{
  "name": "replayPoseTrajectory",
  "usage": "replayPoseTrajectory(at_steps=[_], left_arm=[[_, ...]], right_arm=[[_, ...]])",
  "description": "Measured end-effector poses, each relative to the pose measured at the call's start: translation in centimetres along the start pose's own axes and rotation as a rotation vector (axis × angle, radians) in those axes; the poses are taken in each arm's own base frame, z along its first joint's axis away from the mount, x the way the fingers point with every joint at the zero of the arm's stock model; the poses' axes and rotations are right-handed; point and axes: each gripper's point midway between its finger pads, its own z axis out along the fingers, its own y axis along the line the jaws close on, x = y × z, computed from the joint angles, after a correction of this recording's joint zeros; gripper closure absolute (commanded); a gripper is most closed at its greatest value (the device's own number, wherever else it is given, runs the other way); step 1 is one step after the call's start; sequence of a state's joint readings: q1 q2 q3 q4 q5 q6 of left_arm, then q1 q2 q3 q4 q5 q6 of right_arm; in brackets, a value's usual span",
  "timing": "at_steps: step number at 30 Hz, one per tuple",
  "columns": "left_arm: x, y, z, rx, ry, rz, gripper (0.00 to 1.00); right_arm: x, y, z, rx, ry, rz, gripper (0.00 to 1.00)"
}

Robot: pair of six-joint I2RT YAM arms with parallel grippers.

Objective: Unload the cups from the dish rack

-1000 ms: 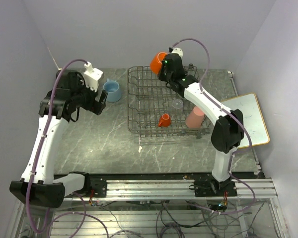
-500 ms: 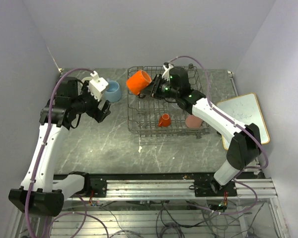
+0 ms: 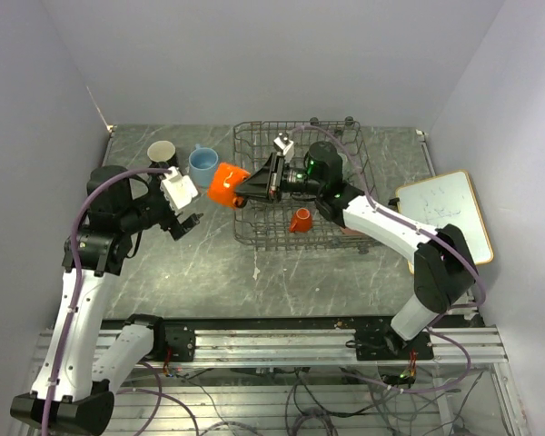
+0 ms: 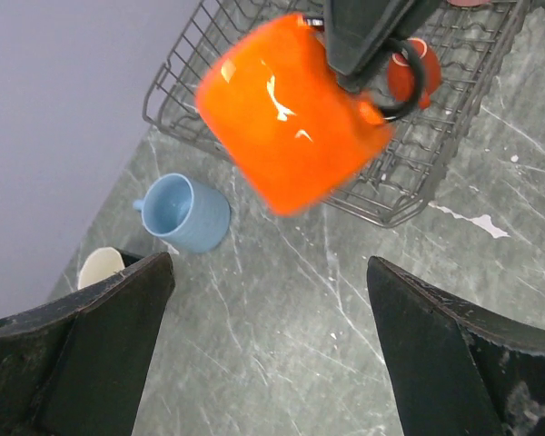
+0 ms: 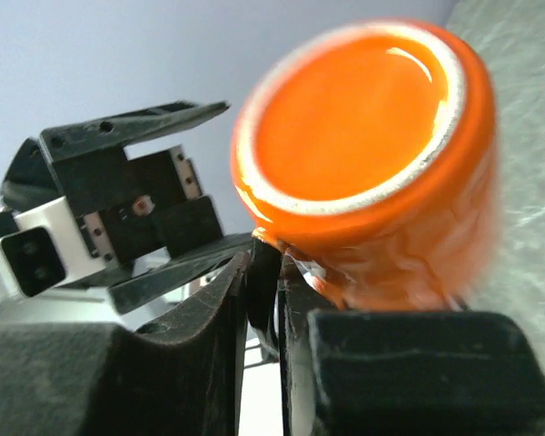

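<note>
My right gripper (image 3: pixel 252 187) is shut on the handle of the orange mug (image 3: pixel 226 185) and holds it in the air, on its side, over the left rim of the dish rack (image 3: pixel 263 238). The right wrist view shows the mug's base (image 5: pixel 363 136) and my fingers (image 5: pixel 345 363) pinching the handle. My left gripper (image 3: pixel 187 214) is open and empty, just left of and below the mug (image 4: pixel 295 109). The light blue mug (image 3: pixel 203 165) and the black mug stand on the table left of the rack. The tiny orange cup (image 3: pixel 300 220) lies in the rack. The pink tumbler (image 3: pixel 346 232) is almost hidden under my right arm. The clear glass is hidden.
A white board with a wooden frame (image 3: pixel 447 218) lies at the table's right edge. Walls close in on the left, back and right. The grey marble table (image 3: pixel 200 263) runs in front of the rack. The metal rail (image 3: pixel 282 341) carrying the arm bases is at the near edge.
My right arm has swung the orange mug from the rack's back down and left to its left rim. My left gripper has drawn back toward the near side, uncovering the black mug.
</note>
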State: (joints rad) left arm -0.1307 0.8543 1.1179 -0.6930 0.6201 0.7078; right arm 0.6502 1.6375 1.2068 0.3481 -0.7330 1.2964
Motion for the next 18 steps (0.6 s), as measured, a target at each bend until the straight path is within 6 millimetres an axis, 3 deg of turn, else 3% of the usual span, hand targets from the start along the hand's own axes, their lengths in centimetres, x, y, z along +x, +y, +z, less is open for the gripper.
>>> replayPoseTrajectory(at_steps=[5, 9, 14, 18], left_arm=[[-0.9, 0.4, 0.1, -0.015, -0.045, 0.043, 0.03], [-1.0, 0.1, 0.1, -0.006, -0.064, 0.074, 0.03], [1.2, -1.9, 0.0, -0.011, -0.063, 0.069, 0.04], [2.7, -3.0, -0.4, -0.073, -0.085, 0.056, 0.04]], right_arm=[[2.5, 1.7, 0.4, -0.085, 0.080, 0.069, 1.00], [3.4, 2.4, 0.8, -0.127, 0.097, 0.114, 1.00], [3.4, 2.9, 1.2, -0.133, 0.082, 0.147, 1.00], [2.1, 3.0, 1.5, -0.127, 0.011, 0.198, 1.00]])
